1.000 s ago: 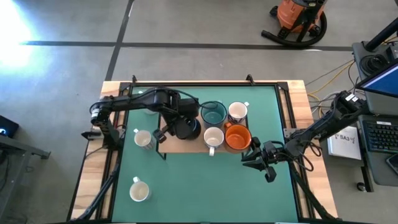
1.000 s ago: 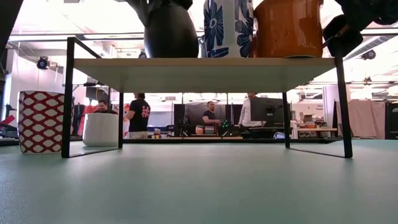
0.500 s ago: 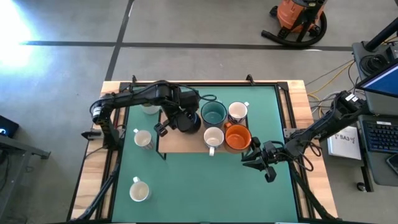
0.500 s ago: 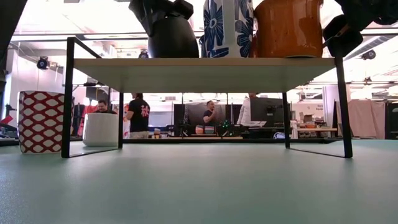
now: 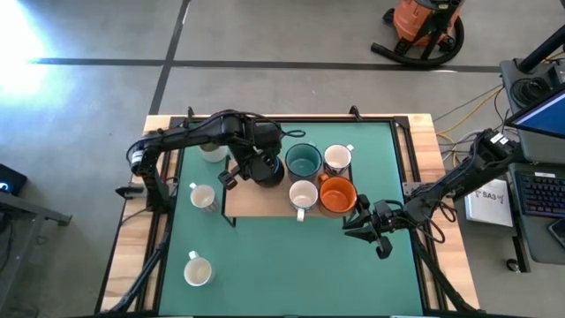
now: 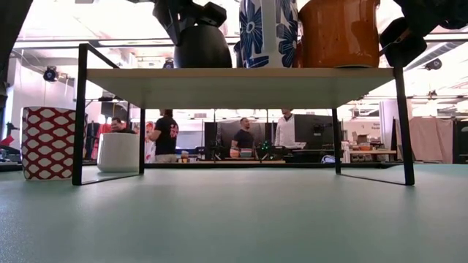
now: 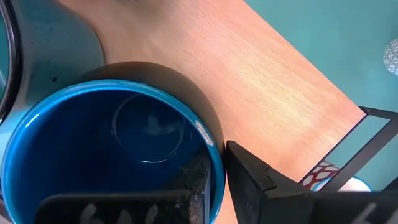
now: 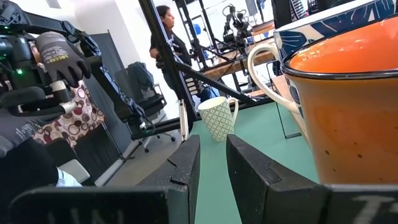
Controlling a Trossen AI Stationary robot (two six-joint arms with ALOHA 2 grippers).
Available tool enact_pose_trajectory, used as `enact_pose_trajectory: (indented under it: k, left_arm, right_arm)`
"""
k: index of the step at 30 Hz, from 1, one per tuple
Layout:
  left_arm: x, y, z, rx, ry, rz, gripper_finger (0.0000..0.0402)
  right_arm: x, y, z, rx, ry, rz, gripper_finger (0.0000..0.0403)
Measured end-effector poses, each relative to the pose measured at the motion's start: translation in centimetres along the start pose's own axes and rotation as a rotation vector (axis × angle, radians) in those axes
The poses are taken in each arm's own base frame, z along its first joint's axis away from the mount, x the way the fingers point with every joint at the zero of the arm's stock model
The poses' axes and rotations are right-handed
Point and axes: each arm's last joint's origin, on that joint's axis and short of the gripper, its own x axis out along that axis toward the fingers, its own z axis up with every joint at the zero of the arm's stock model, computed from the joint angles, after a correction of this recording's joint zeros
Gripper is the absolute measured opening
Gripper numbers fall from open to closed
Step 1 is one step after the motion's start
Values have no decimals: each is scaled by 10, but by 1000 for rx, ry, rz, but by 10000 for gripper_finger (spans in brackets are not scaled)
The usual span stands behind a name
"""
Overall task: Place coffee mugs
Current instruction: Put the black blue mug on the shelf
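While the right arm waits off the shelf's front right corner, the left hand (image 5: 257, 164) has carried the navy mug (image 5: 264, 168) a little farther back and toward the teal mug (image 5: 303, 161) than it was a second ago, and from the low camera the mug (image 6: 202, 45) now sits nearer the patterned mug (image 6: 268, 33) on the wooden shelf (image 5: 265, 205). The wrist camera shows the hand pinched on the mug's wall, one finger (image 7: 189, 183) inside the blue bowl and the other outside the rim, so it has not let go. I judge the mug is at or just above the board and this is the setting-down step; five mugs are then up on the shelf, counting the cream mug (image 5: 302, 195), the orange mug (image 5: 336, 194) and the white mug (image 5: 336, 159). Three are left on the green desk (image 5: 291, 265): a white one (image 5: 204, 197) beside the shelf's left leg, another (image 5: 196, 269) near the front left, and one (image 5: 212, 154) behind the left arm. Room is tight on the teal mug's side, nearly touching, while bare wood lies open toward the shelf's left edge and front. The right hand (image 5: 364, 225) is close to the orange mug, its fingers slightly parted and holding nothing.
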Motion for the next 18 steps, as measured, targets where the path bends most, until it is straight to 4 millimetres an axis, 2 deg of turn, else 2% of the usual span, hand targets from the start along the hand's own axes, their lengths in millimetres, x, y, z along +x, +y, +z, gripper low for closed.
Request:
enact_pose_trajectory:
  k: [11, 18]
  left_arm:
    - [0, 1, -2, 20, 4, 3, 31]
    - [0, 4, -3, 13, 15, 33, 92]
  right_arm:
    - [0, 0, 0, 0, 0, 0, 68]
    - [0, 0, 0, 0, 0, 0, 68]
